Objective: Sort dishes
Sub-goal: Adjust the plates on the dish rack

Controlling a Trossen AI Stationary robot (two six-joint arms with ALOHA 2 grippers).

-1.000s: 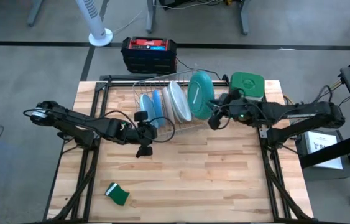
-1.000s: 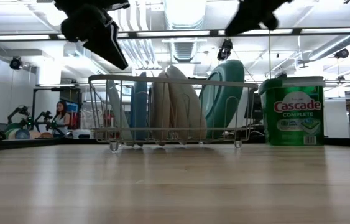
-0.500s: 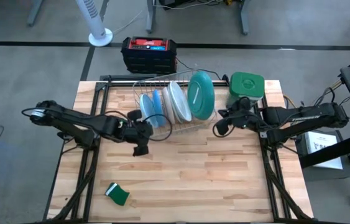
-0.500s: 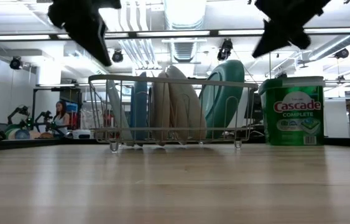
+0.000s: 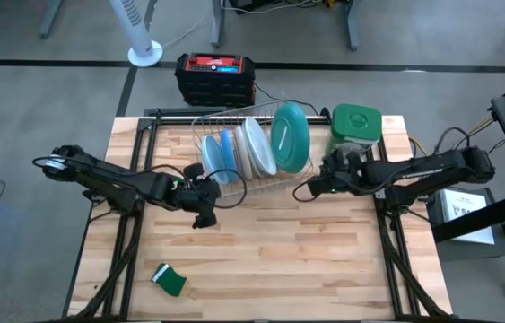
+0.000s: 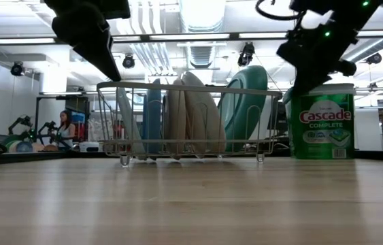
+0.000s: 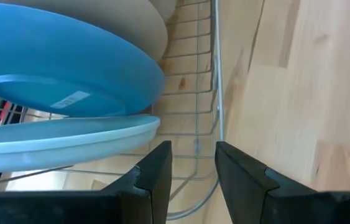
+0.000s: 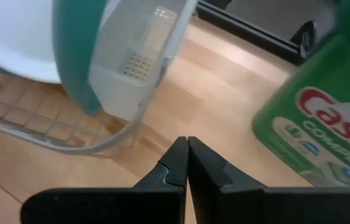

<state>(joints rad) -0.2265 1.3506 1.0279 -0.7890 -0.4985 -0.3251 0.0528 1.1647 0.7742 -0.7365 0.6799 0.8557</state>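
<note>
Standing on edge in the wire dish rack (image 5: 234, 184) at the far middle of my table (image 5: 261, 260), the plates run in a row: light blue plates (image 5: 219, 154) toward nine o'clock, white plates (image 5: 254, 148) in the middle, and the big teal-rimmed plate (image 5: 290, 136) at the three o'clock end, leaning against the rack's wire. From table height I see the same order, the light blue ones (image 6: 152, 119) beside the cream ones (image 6: 194, 112) and the teal plate (image 6: 245, 109) rising above the rack rim (image 6: 184, 86). My left gripper (image 5: 204, 199) hovers just off the rack's nine o'clock end, its fingers (image 7: 156, 171) set narrowly apart with nothing between them; its wrist camera looks along the rack's wire edge at two blue plates (image 7: 69, 68), one above the other. My right gripper (image 5: 304, 190) sits just off the rack's three o'clock corner, jaws pressed fully together and empty, with the teal plate's rim (image 8: 75, 56) and a white cutlery holder (image 8: 131, 62) on the rack close ahead. At the rack's three o'clock side stands a green-lidded Cascade tub (image 5: 355, 126). A green sponge (image 5: 169, 281) lies well apart near the table's seven o'clock corner. Beyond the table's twelve o'clock edge, a black and red case (image 5: 215, 76) rests on the floor.
</note>
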